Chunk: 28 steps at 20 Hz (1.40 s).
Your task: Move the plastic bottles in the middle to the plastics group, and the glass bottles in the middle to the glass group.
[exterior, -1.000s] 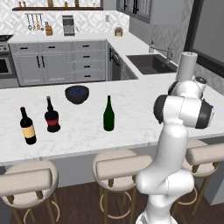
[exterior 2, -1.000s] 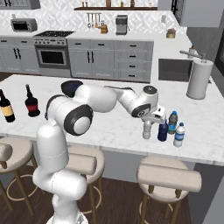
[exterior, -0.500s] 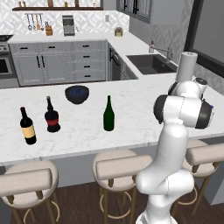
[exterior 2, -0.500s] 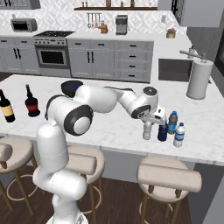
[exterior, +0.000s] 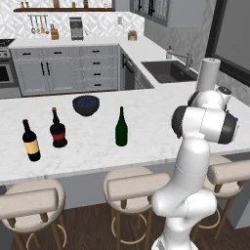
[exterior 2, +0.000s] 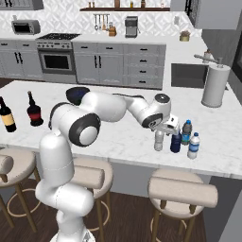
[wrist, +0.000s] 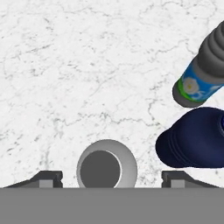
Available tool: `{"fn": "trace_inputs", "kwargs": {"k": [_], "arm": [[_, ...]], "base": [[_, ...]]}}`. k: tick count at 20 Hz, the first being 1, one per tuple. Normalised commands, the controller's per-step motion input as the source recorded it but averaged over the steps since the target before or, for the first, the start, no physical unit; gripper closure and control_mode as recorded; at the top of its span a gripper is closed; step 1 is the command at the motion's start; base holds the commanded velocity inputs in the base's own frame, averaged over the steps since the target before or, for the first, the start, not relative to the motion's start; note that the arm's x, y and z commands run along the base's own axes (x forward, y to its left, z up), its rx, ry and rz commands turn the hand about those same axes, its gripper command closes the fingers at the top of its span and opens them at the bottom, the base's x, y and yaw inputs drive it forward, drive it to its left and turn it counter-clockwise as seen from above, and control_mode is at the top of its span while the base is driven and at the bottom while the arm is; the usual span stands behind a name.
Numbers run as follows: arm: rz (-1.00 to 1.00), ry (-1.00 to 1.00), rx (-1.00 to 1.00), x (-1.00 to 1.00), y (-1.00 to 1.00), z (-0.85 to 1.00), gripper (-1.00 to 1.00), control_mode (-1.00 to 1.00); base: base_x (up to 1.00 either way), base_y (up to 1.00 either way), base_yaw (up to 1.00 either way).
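I see the white marble desk point(exterior 2: 118, 142) with my arm stretched to its right end. The tall green glass bottle point(exterior: 121, 128) stands upright mid-desk, well apart to the claw's left, between it and the two labelled glass bottles point(exterior: 44, 134). My claw point(wrist: 105, 177) hangs straight above the clear greyish bottle point(exterior 2: 159, 140), fingers spread either side of its cap, just beside the plastics group point(exterior 2: 189, 139).

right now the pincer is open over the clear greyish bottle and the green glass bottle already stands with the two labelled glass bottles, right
Not quite. The pincer is open over the clear greyish bottle, but the green glass bottle has not joined the glass group. The left base view shows it standing alone mid-counter, well apart from the yellow-labelled bottle and the red-labelled bottle.
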Motion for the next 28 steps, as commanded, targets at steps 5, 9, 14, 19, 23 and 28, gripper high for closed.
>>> {"fn": "trace_inputs", "kwargs": {"k": [5, 9, 14, 19, 23, 28], "arm": [[0.0, -0.03, 0.0, -0.14, 0.0, 0.05, -1.0, -1.0], [0.0, -0.14, 0.0, -0.56, 0.16, 0.4, -1.0, -1.0], [0.0, -0.07, -0.03, -0.36, 0.79, 0.4, -1.0, -1.0], [0.0, -0.09, -0.02, -0.4, 0.84, 0.3, -1.0, -1.0], [0.08, -0.05, 0.0, -0.6, 1.0, 0.4, -1.0, -1.0], [0.16, 0.0, -0.05, -0.69, 1.0, 0.66, -1.0, -1.0]], "base": [[0.0, 0.0, 0.0], [0.0, 0.0, 0.0], [0.0, 0.0, 0.0], [0.0, 0.0, 0.0], [0.0, 0.0, 0.0], [0.0, 0.0, 0.0]]}}
